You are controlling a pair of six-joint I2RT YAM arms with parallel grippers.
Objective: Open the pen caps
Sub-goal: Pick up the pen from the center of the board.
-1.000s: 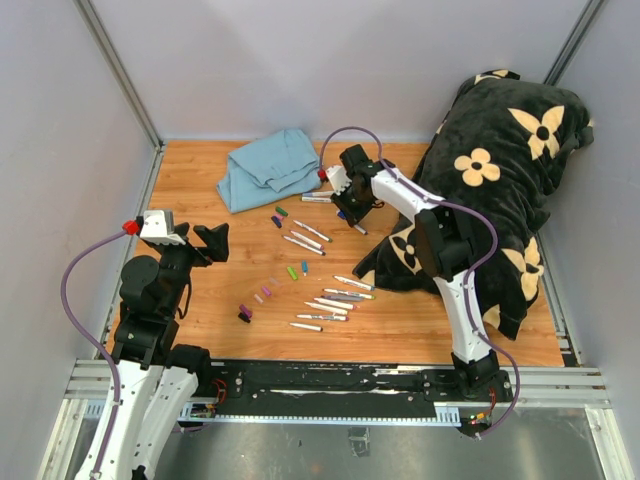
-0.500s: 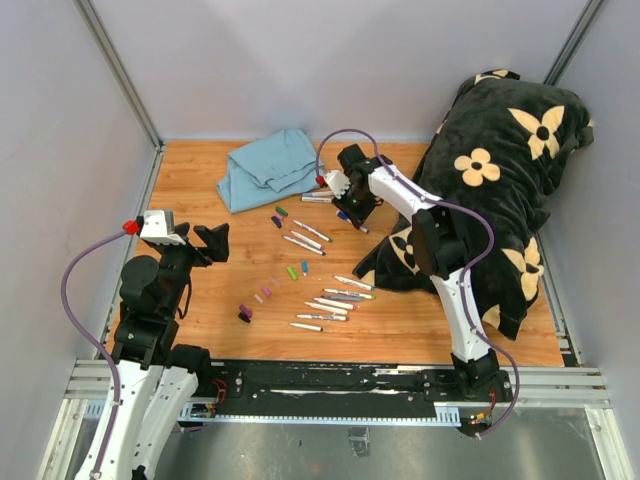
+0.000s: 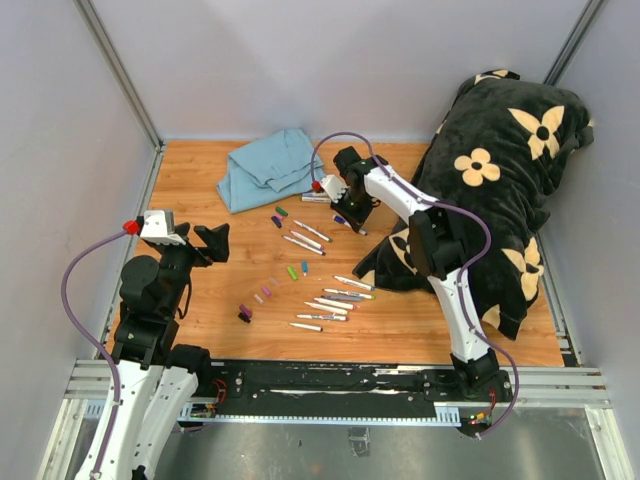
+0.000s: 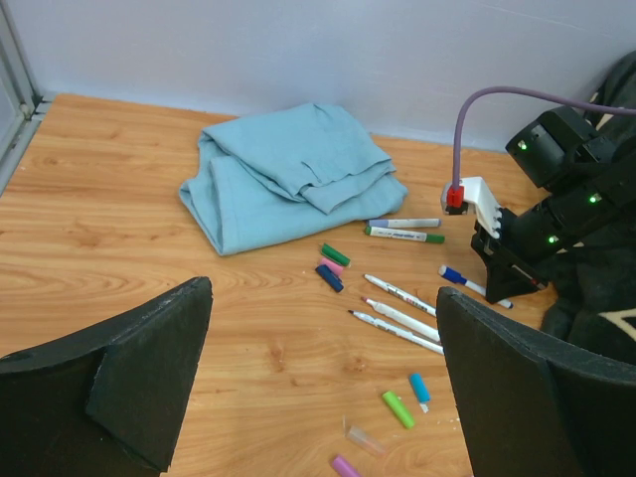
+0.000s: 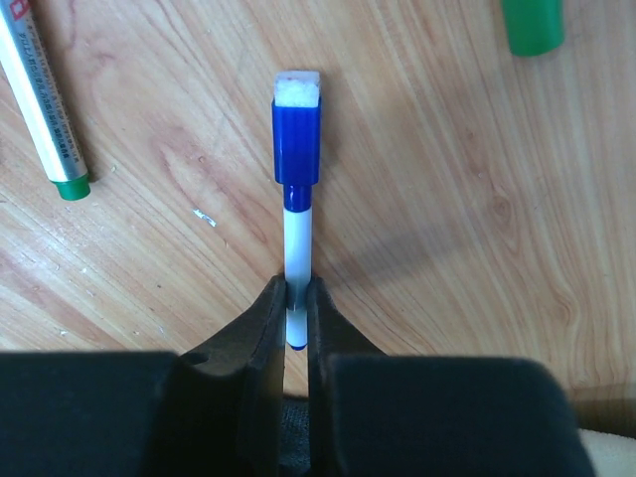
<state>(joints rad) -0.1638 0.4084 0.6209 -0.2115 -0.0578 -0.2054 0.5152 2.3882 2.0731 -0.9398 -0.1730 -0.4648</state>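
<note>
Right gripper (image 5: pixel 296 308): clamped on the pen (image 5: pixel 295 229), near its white barrel's tail.
Blue cap (image 5: pixel 296 139): straight ahead of those jaws, seemingly fully seated.
Left gripper (image 4: pixel 323 295): wide open, empty.
Next: lift the pen and bring it to the left gripper.

— What's the right arm (image 3: pixel 460 300) up to?
— Stretched far out from its base, elbow bent partway along, wrist tipped over so the right gripper (image 5: pixel 296 298) points downward. Its two fingers (image 5: pixel 260 328) are pinched almost together, clamped on the tail of a marker (image 5: pixel 295 224), with most of the barrel sticking out ahead of the fingertips.
— And the left arm (image 3: pixel 150 290)?
— Folded up close above its own base, forearm raised. The left gripper (image 4: pixel 326 298) hangs in the air facing forward, its black fingers (image 4: pixel 139 378) spread wide apart, one to each side of the wrist camera's view
</note>
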